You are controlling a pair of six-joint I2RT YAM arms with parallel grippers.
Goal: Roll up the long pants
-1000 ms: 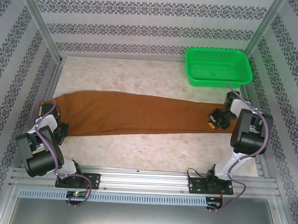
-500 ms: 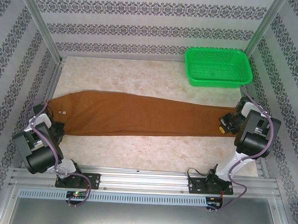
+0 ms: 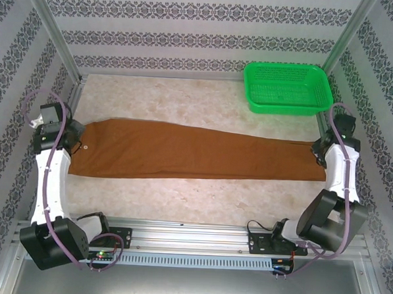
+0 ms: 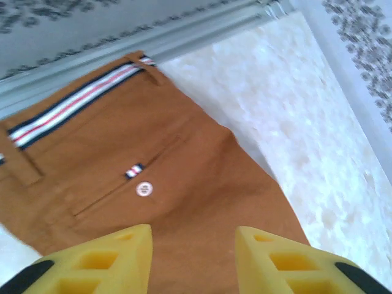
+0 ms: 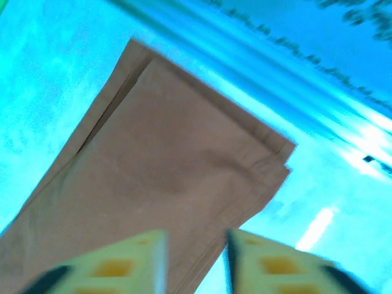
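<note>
Progress on the actual rolling is basically zero, as far as I can tell. The long pants (image 3: 196,152) lie flat and stretched out across the table (image 3: 186,97). The waistband is at the left end and the cuffs at the right end, not far from the green basket (image 3: 291,108) in the far right corner. No fold, curl or roll has started anywhere I can see. The left gripper (image 4: 193,236) hangs over the waist end with its jaws apart and nothing between them, just brown cloth underneath. The small button (image 4: 144,189) and the striped waistband lining (image 4: 73,107) sit right ahead of it. The right gripper (image 5: 196,239) hangs over the cuffs (image 5: 269,153), jaws also parted and empty, though that view is blurry and tinted blue. So I'd call the laying-out part done: the cloth is smooth and straight, which is what you want before rolling. Everything else is left: pick an end, tuck it over, and turn it along the full length. My guess is both claws need to work the same end together, otherwise the roll goes crooked.
</note>
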